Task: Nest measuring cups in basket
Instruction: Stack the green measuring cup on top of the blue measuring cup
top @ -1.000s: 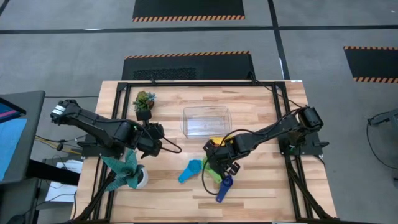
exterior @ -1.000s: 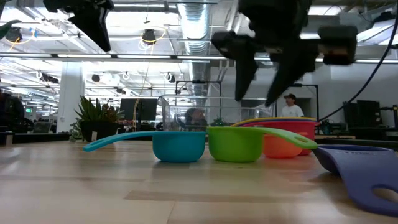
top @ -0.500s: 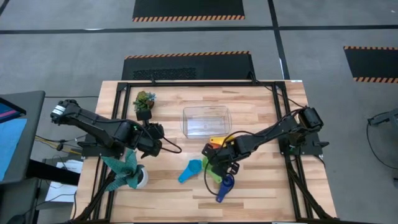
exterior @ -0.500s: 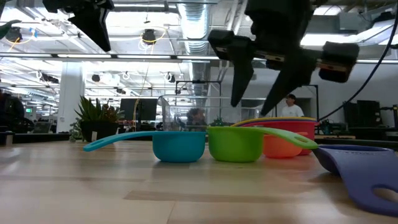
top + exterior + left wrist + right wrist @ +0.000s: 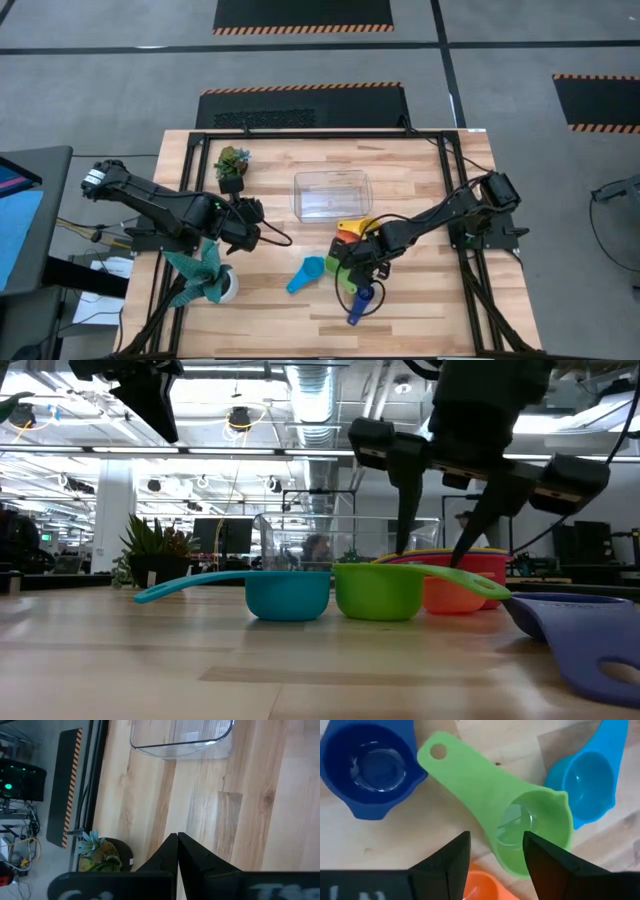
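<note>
floor: we see grey concrete (image 5: 100,90) with black mats edged in orange-black hazard stripes (image 5: 303,29) | table: light wood planks (image 5: 420,310) | room: open ceiling, pipes, bright strip lights (image 5: 250,452), monitors behind

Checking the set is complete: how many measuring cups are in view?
6, all outside the clear basket: light blue, green, dark blue, orange, red, yellow. They are clustered under the right gripper; more may be hidden.
</note>
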Controlling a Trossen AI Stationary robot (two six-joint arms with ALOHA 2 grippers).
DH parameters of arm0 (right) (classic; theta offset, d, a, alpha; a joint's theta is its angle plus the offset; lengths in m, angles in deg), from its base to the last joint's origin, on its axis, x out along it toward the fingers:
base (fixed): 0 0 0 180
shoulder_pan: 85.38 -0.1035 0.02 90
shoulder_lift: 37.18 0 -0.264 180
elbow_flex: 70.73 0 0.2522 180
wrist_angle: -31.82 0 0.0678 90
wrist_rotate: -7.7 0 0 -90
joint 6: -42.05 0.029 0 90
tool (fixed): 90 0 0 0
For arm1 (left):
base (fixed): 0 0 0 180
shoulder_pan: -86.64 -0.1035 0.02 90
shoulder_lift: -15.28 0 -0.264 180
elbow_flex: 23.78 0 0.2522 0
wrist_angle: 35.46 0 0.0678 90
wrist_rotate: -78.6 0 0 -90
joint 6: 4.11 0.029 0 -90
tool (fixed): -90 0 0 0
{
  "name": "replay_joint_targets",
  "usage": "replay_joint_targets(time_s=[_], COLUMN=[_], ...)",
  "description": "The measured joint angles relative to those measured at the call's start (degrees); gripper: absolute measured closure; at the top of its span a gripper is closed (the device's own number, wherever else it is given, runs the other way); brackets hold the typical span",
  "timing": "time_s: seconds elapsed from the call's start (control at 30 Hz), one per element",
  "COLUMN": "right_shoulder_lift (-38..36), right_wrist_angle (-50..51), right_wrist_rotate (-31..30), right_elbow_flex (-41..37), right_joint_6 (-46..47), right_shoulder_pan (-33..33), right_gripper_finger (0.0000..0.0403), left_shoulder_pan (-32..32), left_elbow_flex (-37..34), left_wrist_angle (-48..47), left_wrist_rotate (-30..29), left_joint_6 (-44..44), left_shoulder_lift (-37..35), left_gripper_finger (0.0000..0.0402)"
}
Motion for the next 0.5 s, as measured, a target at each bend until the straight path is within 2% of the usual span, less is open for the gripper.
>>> replay_joint_targets(time_s=[0.17,0.37,0.43,0.5], right_shoulder_lift=[0.0,3.6,5.2,6.5], right_wrist_angle=[0.0,-1.8,-2.2,-3.3], right_wrist_rotate=[0.0,-0.1,-1.9,-6.3], right_elbow_flex=[0.0,0.2,0.0,0.1], right_joint_6=[-0.5,-2.0,-3.0,-3.2], right_shoulder_pan=[0.2,0.5,0.4,-0.1], right_gripper_finger=[0.0198,0.0198,0.0198,0.0198], left_shoulder_pan=[0.0,0.0,0.0,0.0], left_elbow_flex=[0.0,0.0,0.0,0.0], left_wrist_angle=[0.1,0.2,0.3,0.2], left_wrist_rotate=[0.0,0.0,0.0,0.0], left_joint_6=[0.0,0.0,0.0,0.0], left_shoulder_lift=[0.0,0.0,0.0,0.0], left_gripper_finger=[0.0401,0.0401,0.0402,0.0401])
